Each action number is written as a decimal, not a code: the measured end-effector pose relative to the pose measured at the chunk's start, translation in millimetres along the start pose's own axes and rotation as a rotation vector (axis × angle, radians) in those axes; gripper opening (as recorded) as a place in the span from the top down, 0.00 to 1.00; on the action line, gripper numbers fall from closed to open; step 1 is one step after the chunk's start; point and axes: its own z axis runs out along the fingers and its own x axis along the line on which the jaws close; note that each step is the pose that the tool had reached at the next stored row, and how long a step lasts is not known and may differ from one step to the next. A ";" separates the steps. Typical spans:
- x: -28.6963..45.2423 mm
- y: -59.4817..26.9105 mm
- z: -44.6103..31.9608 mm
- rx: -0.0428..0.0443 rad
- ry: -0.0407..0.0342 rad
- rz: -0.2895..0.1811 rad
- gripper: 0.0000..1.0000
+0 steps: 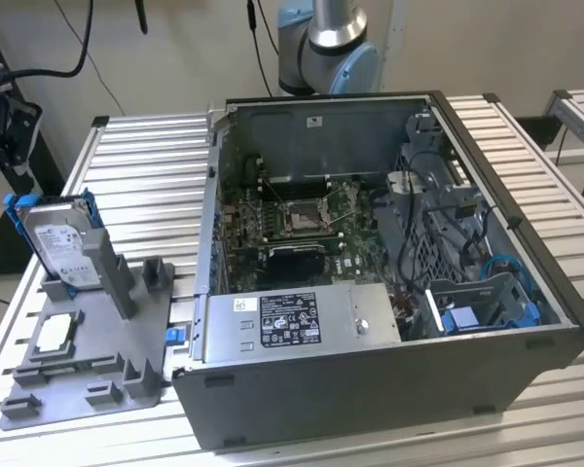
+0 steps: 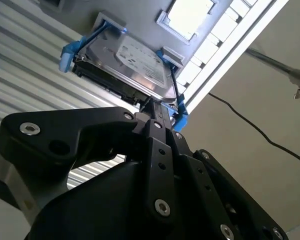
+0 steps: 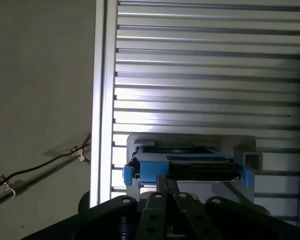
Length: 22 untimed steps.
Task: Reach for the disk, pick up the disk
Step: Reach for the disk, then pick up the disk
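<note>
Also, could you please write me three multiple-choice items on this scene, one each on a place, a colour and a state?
1. The disk stands where? A on the floor; B on the grey fixture; C on a shelf.
2. Its bracket's colour? A red; B blue; C yellow.
3. The computer case is? A open; B closed; C overturned.
Answers: B, it sits on the fixture at the exterior view's left; B, blue in the first wrist view; A, its motherboard shows.
</note>
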 end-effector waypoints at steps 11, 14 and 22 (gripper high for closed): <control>0.3 0.1 0.1 0.0001 0.0054 -0.142 1.00; 0.3 0.0 0.0 0.0001 0.0075 -0.197 1.00; 0.3 0.0 0.0 0.0001 0.0130 -0.342 1.00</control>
